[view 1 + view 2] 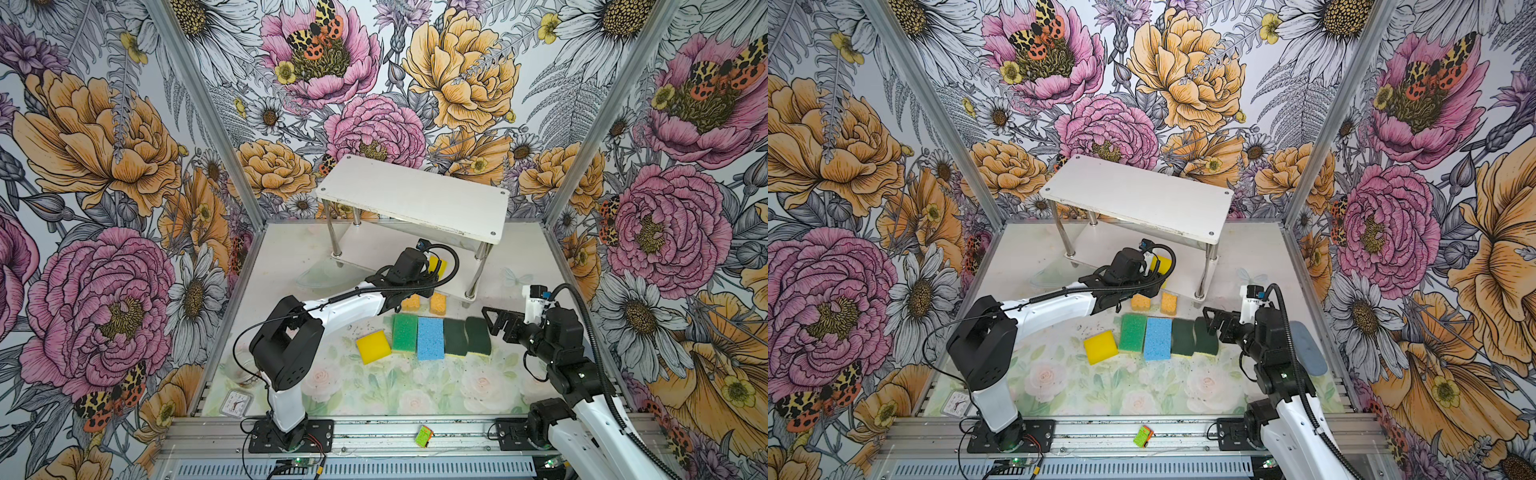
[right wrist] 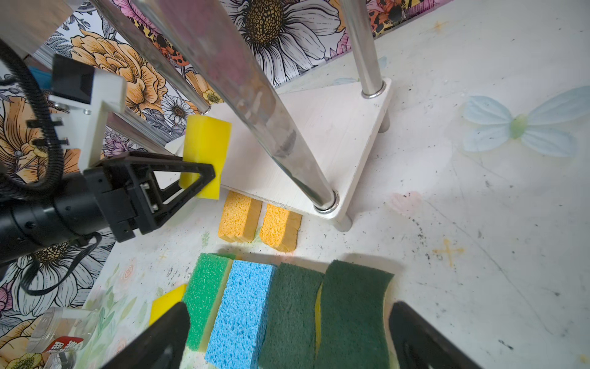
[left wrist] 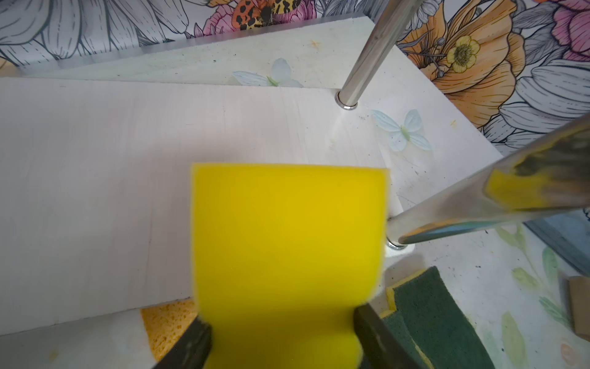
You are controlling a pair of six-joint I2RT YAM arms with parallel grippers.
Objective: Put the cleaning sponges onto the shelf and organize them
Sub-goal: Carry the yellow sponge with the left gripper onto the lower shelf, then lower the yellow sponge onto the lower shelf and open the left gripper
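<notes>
Left claw [image 3: 282,332] grips one yellow sponge [image 3: 287,242] over the white shelf [image 1: 415,195]'s lower board. Two orange sponges [image 1: 411,302] [image 1: 438,302] lie before it; nearer, a row: second yellow sponge [image 1: 373,346], green sponge [image 1: 405,332], blue sponge [image 1: 431,337], two dark-green sponges [image 1: 455,336] [image 1: 478,334].

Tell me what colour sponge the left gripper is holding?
Plain yellow. The sponge shows best in the left wrist view, clamped in the left gripper.

I see three walls [image 1: 104,145] papered in big drawn flowers, pink, orange and white, with spotted moths among them. Slanting silver aluminium corner posts [image 1: 206,112] join them. The tabletop [image 1: 1142,390], pale with faded roses and blue butterflies, is speckled with dark grit. Light falls evenly.
</notes>
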